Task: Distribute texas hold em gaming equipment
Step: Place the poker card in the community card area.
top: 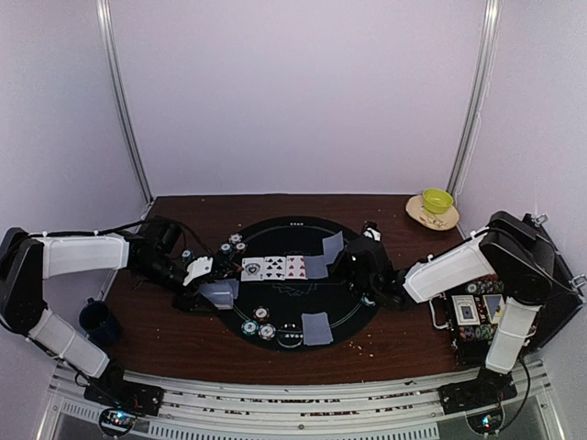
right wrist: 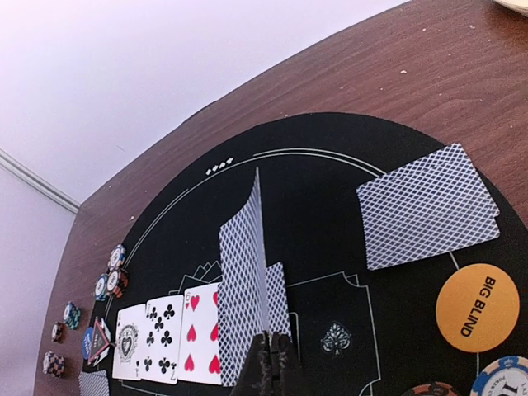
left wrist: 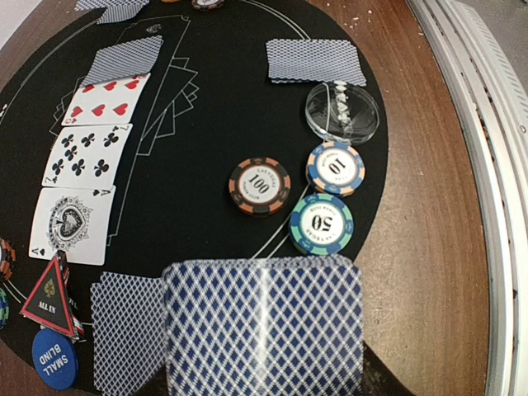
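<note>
The right gripper (right wrist: 273,353) is clenched on a blue-backed card (right wrist: 244,280) standing on edge on the black mat (top: 284,234), beside the face-up cards (right wrist: 169,342); the left gripper (top: 200,269) grasps the deck (left wrist: 264,326) at the mat's left edge.

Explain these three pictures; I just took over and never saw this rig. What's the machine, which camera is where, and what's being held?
Two white robot arms stand at the brown wooden table's near edge. The wide picture looks down from above and behind them; the other two come from cameras on each wrist. On the round black felt mat lie three face-up white playing cards, striped-edge poker chips and an orange Big Blind disc. The left hand holds the blue-lattice-backed deck. The right hand, pinched shut, holds one lattice-backed card nearly upright.
</note>
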Tool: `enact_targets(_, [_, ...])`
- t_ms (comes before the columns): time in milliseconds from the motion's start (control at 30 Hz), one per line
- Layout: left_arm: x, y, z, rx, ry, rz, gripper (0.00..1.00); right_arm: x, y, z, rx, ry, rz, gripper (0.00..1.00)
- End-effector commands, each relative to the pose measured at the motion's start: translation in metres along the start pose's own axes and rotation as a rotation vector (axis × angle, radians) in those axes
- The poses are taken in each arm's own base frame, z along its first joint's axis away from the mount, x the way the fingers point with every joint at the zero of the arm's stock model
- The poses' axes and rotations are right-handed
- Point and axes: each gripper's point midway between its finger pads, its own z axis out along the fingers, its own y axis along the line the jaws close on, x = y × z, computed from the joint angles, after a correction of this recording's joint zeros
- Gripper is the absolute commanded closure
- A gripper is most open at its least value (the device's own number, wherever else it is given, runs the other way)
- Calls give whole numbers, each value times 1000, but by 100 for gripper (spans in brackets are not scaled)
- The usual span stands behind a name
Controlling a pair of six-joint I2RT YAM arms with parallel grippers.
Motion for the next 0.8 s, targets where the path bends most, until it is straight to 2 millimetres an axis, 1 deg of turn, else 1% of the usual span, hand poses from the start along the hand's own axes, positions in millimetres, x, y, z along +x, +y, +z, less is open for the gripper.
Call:
enact_targets(0, [-11, 2, -3, -14, -35, 32, 46, -5, -17, 7, 57, -23, 18, 100])
enact_targets(167, [-11, 3, -2, -14, -33, 31, 46, -2, -28, 17, 68, 10, 17, 100])
enact_targets(400, [-11, 3, -2, -13, -33, 31, 46, 14, -33, 28, 55, 73, 8, 100])
enact_targets(767, [-10, 3, -2, -13, -31, 30, 46, 21, -31, 30, 40, 113, -6, 100])
